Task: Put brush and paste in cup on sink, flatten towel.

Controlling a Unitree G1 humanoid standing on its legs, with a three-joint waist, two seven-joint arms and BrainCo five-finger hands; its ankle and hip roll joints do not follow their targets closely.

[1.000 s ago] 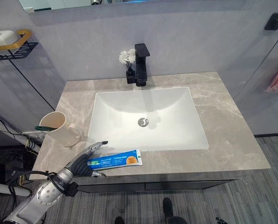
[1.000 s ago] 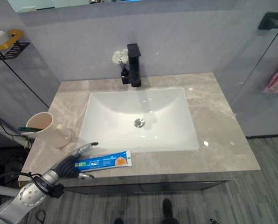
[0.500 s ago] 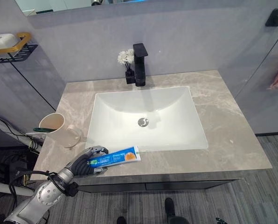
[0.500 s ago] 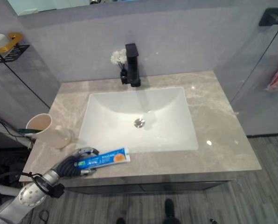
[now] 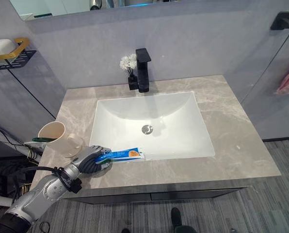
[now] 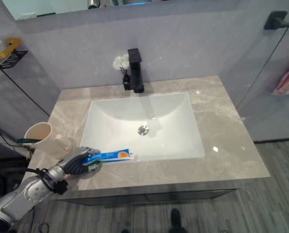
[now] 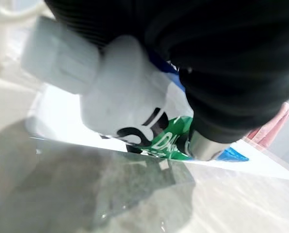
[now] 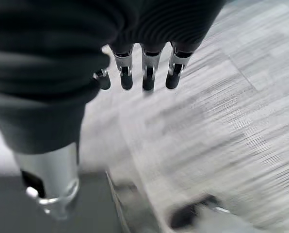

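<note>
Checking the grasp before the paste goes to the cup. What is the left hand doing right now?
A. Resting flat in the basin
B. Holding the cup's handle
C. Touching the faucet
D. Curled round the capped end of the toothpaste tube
D: the left hand has its fingers curled round the left end of the toothpaste tube on the countertop in front of the basin.

The grey marble counter (image 5: 232,141) carries a beige cup (image 5: 55,137), a toothpaste tube (image 5: 125,155), a black faucet (image 5: 142,69) and a small flower vase (image 5: 130,73).
</note>
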